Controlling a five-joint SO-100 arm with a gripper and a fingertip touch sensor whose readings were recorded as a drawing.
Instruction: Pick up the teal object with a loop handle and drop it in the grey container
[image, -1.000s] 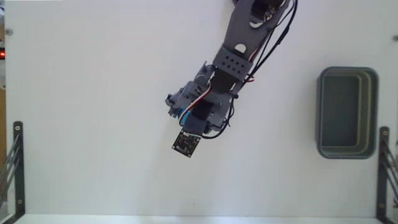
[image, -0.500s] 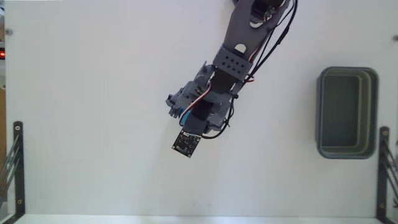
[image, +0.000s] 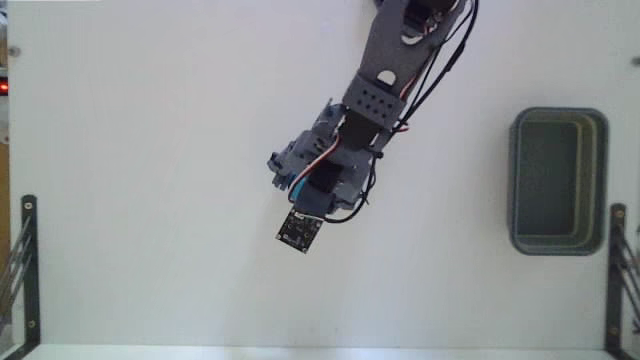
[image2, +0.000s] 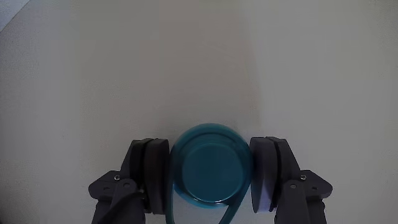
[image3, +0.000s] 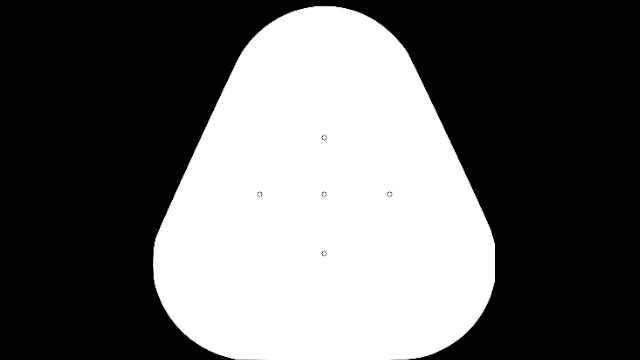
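Fixed view: arm reached to mid-table (image: 150, 150), a sliver of the teal object (image: 298, 188) showing beneath its head; grey container (image: 558, 181) sat well apart at the right edge. Wrist view: pincer (image2: 211, 173) clamped narrowly on the teal object's (image2: 210, 165) round body, one pad against each side, over the white table (image2: 199, 62).

You find no readable text, label, brand, number or sign in the fixed view or the wrist view; nothing legible stands on any surface shown.
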